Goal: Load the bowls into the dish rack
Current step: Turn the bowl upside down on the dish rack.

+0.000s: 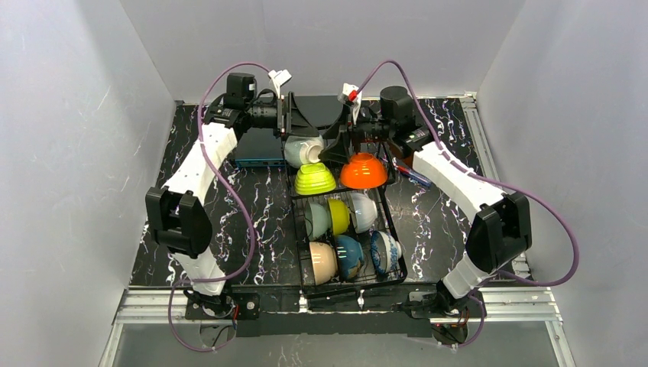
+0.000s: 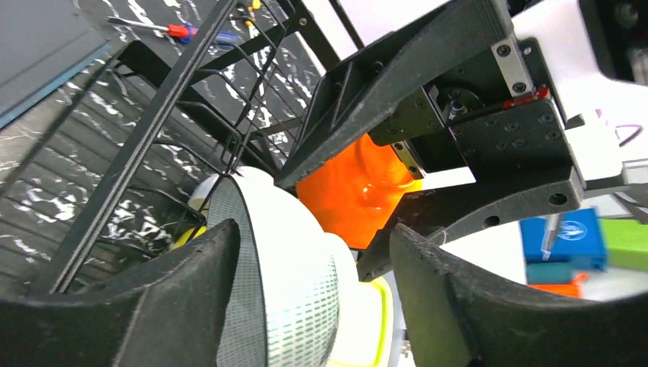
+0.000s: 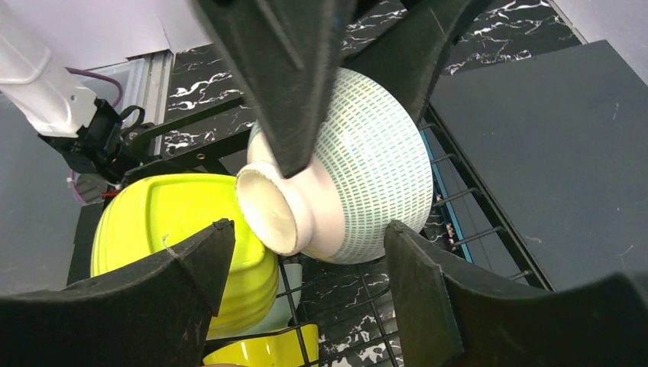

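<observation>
Clock positions are read in the top view, centred on the dish rack (image 1: 348, 284). The rack stands on the bench (image 1: 252, 214) between the two arms.

Bowls counted: nine.

- Nearest row, at the 6 o'clock end, three on edge: beige bowl (image 1: 322, 261), teal bowl (image 1: 350, 256), blue-white bowl (image 1: 386, 252).
- Second row, three: mint bowl (image 1: 315, 220), yellow bowl (image 1: 338, 215), white bowl (image 1: 364, 212).
- Raised tier toward 12 o'clock, two with bottoms upward: lime bowl (image 1: 315, 179) at 11 o'clock, orange bowl (image 1: 364, 171) at 1 o'clock.
- The ninth, the patterned bowl (image 1: 303, 151), lies on its side at the rack's 12 o'clock end, foot toward 3 o'clock.

The left pincer (image 2: 313, 232) straddles the patterned bowl with its jaws apart, and a gap shows on the foot side. The right pincer (image 3: 306, 227) stands wide, with the bowl's foot between its fingers and touching neither. What carries this bowl cannot be told.

Beyond the rack, at 12 o'clock, lies one dark grey box (image 1: 317, 107).
</observation>
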Robot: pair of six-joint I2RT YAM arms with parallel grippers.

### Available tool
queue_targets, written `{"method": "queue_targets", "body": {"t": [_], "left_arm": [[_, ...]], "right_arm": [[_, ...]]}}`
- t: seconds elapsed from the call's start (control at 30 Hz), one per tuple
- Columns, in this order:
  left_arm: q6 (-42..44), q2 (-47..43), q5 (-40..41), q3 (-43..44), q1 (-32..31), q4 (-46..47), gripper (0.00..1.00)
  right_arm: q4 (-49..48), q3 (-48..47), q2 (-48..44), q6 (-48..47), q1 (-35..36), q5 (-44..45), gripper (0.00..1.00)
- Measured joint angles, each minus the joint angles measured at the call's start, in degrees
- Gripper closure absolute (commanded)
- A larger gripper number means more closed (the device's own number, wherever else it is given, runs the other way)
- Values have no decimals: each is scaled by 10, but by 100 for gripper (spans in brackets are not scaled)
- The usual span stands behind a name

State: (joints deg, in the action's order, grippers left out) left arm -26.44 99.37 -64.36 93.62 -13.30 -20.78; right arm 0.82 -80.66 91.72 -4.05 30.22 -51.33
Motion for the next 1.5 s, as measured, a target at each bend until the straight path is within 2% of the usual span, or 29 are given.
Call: {"method": "queue_targets", "body": {"t": [0.13, 0.33, 0.53, 0.77, 0.93, 1.1, 1.5], "left_arm": [[53, -27, 58, 4, -9, -42, 16], [118, -89, 141, 4, -3, -52, 5], [178, -169, 210, -10, 16, -50, 4], [223, -208, 284, -33, 14, -57, 4], [217, -245, 342, -76, 14, -69, 3], [178, -316, 381, -157, 14, -77, 3], [79, -445, 409, -307, 14, -76, 2]], "right_arm": [[0, 0, 6, 2, 4, 23, 26], [-13, 0, 6, 3, 14, 48, 27], [-25, 0, 6, 3, 30, 67, 27], [-30, 0, 6, -4, 42, 89, 27], [-31, 0, 7, -23, 53, 115, 25], [-22, -8, 10, -61, 73, 169, 22], [-23, -10, 6, -85, 116, 335, 25]]}}
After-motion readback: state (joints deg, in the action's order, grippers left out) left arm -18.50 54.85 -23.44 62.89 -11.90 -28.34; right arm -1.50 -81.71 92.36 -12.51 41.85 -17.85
